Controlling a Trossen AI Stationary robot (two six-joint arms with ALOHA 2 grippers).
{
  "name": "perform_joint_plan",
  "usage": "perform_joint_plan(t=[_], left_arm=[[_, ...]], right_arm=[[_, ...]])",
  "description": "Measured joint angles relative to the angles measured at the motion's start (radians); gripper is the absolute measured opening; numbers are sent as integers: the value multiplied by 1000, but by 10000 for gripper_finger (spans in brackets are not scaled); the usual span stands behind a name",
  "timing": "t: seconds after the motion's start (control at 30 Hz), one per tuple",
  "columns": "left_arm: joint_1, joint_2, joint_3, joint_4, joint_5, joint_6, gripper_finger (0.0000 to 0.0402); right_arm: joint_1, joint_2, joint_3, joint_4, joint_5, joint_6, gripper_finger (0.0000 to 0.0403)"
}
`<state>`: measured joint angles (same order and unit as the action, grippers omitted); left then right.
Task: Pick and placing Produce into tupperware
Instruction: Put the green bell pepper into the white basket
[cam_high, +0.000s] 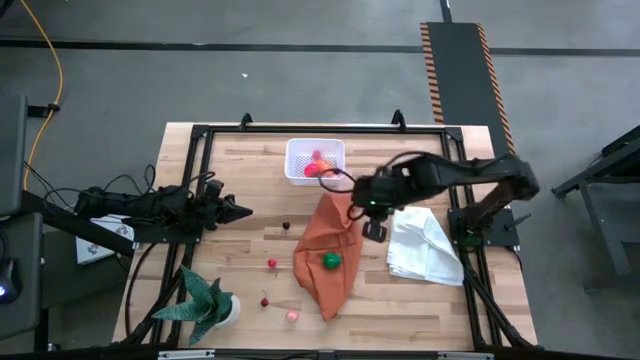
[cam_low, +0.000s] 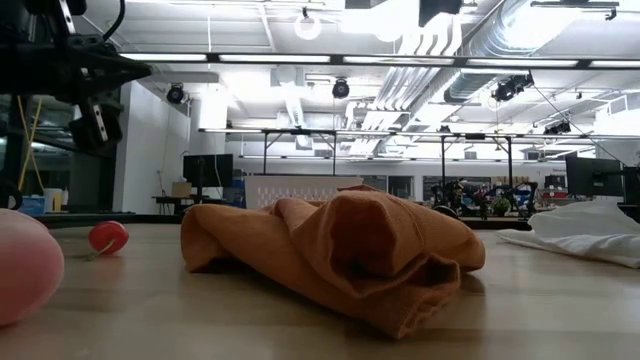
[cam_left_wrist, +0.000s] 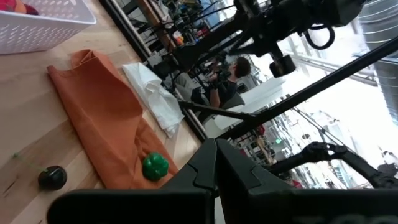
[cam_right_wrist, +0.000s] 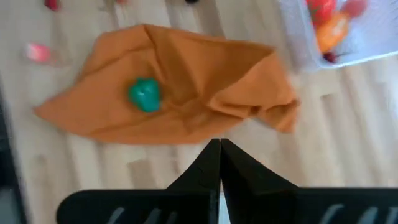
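On the crumpled orange cloth in the middle of the desk lies a small green toy vegetable, and I judge this piece the next one to take. My right gripper hangs above the cloth's upper right part with its jaws pressed together and nothing between them. From there the green piece lies just beside, toward the front edge of the desk and slightly to the left-arm side. In the right wrist view the same green piece sits on the cloth ahead of the closed fingers. It looks roundish, so I cannot give it a long axis or a pointing direction.

My left gripper waits near the left side of the desk, its jaws also together and empty, and it is well apart from the green piece; the right arm is clearly nearer.

The white translucent plastic tub stands at the far edge of the desk, beyond the cloth, already with red and orange pieces inside. Its long side runs left to right. Other small red and pink pieces lie on the bare wood near the front left, closer to the left arm.
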<state>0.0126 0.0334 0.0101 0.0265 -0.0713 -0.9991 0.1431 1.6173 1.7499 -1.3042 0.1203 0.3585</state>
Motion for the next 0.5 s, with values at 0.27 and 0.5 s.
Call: perform_joint_plan(t=[0.27,0.5], left_arm=[[0,57,0,1,0,-1,1],[0,109,0,0,0,-1,1]], right_arm=[[14,-219,-345,227,-125,235,0],[82,-275,-439,317,-158,344,0]])
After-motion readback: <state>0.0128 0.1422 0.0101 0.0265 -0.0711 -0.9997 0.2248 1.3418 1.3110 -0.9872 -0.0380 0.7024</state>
